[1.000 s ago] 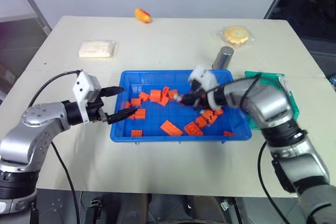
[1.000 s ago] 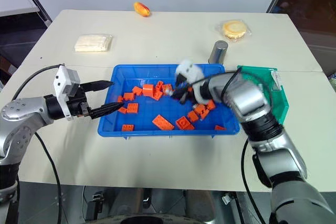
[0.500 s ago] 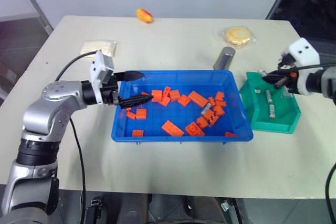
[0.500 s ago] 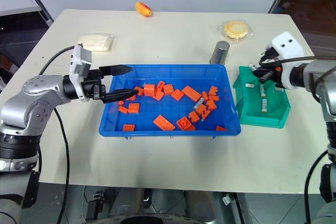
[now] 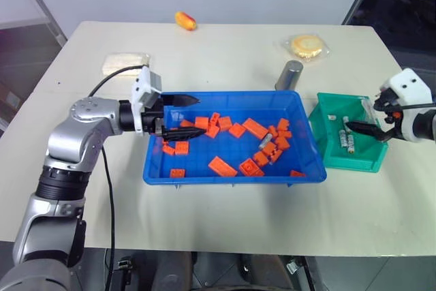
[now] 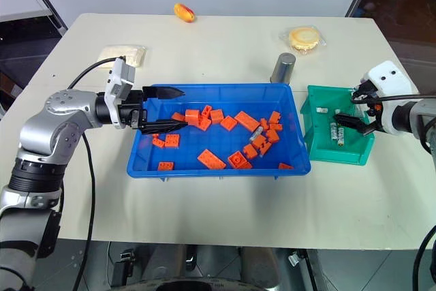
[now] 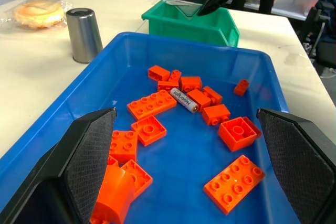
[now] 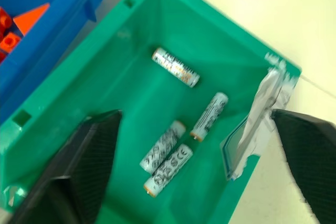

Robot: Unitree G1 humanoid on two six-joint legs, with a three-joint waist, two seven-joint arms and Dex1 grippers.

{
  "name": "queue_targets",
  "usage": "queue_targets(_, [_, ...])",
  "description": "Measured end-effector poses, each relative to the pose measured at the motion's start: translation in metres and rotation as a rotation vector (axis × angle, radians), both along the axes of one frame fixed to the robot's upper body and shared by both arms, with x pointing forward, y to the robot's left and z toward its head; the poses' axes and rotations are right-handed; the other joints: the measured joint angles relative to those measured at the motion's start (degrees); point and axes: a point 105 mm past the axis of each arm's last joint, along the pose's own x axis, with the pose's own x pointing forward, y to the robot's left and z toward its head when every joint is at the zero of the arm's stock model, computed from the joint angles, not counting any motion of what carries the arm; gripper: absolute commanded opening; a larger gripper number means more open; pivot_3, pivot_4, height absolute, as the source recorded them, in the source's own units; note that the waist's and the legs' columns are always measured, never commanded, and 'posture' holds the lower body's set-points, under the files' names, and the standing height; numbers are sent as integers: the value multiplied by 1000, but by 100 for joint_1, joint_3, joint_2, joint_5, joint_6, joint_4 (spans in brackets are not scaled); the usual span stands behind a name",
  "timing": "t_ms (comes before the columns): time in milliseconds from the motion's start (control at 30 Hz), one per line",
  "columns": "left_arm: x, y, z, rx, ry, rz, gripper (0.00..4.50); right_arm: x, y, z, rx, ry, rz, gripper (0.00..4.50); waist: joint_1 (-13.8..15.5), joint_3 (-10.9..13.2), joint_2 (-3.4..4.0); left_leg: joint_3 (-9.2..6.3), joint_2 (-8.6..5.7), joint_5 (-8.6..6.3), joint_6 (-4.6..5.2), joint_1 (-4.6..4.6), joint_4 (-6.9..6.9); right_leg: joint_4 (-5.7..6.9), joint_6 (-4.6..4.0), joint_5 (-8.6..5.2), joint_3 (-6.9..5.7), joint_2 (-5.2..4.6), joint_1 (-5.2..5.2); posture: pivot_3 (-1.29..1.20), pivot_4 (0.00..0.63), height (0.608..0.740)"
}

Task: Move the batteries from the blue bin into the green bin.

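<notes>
Over the green bin [image 8: 157, 35], at the robot's right on the worktop [image 5: 225, 46]: right hand [image 5: 371, 117], fingers spread wide, gripping nothing. Inside the bin, 4 batteries [image 8: 176, 66] flat on the bottom, 2 of them touching side by side, 1 apart near the far wall, 1 more between those and the torn white label [image 8: 257, 124].

Over the left end of the blue bin [image 5: 235, 178], the end away from the green bin: left hand [image 5: 187, 117], pointing toward the robot's right, fingers parted and empty, tips low above the orange bricks [image 5: 221, 166]. Among the bricks, 1 battery [image 7: 184, 99] left in the blue bin, right of centre, lying flat and touching a brick; seen from the head as a small grey cylinder [image 5: 265, 142].

Behind the blue bin: upright grey metal can [image 5: 289, 75]. Further back: wrapped round pastry [image 5: 306, 46], small orange-and-yellow item [image 5: 185, 20] near the far edge, pale flat packet [image 5: 122, 63] at the robot's left.
</notes>
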Motion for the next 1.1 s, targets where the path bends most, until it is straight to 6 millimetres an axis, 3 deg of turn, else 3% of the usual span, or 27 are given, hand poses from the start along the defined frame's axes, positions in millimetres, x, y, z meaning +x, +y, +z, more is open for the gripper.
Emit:
queue_targets(100, [0,2,-2,3,3,17,4500,11,15,22,15,-78,41,4459,-21,2,3,0,3,0,0,2,0,0,0,0,1,2,-1,0,150,740])
queue_targets(167, [0,8,-2,1,1,47,4500,19,44,39,87,-137,133,4459,-69,2,3,-5,4,0,0,4,-5,1,-1,0,-1,4,0,0,150,740])
queue_targets(267, [-1,12,-5,8,2,69,4500,21,77,42,122,-133,254,4459,-69,2,3,-9,3,0,0,-2,-4,1,-1,-1,-3,3,-1,0,150,740])
queue_targets(433, [-8,21,-14,23,21,115,4500,20,120,2,160,13,403,4459,-24,2,3,-5,-1,0,0,-7,3,-1,0,0,-3,-5,-1,0,150,740])
queue_targets(567, [-16,28,-19,35,36,154,4500,16,138,-21,177,95,469,4459,19,2,3,-6,-1,0,0,-8,4,0,0,0,-3,-6,-1,0,150,740])
queue_targets(867, [-28,32,-25,9,45,218,4500,4,164,-51,184,221,597,4459,18,2,3,-7,-1,0,0,-6,5,1,0,0,-4,-5,0,0,150,740])
queue_targets(1100, [-29,32,-26,0,49,251,4500,3,170,-67,164,273,624,4459,18,2,3,-7,-1,0,0,-5,6,1,-1,0,-4,-4,0,0,150,740])
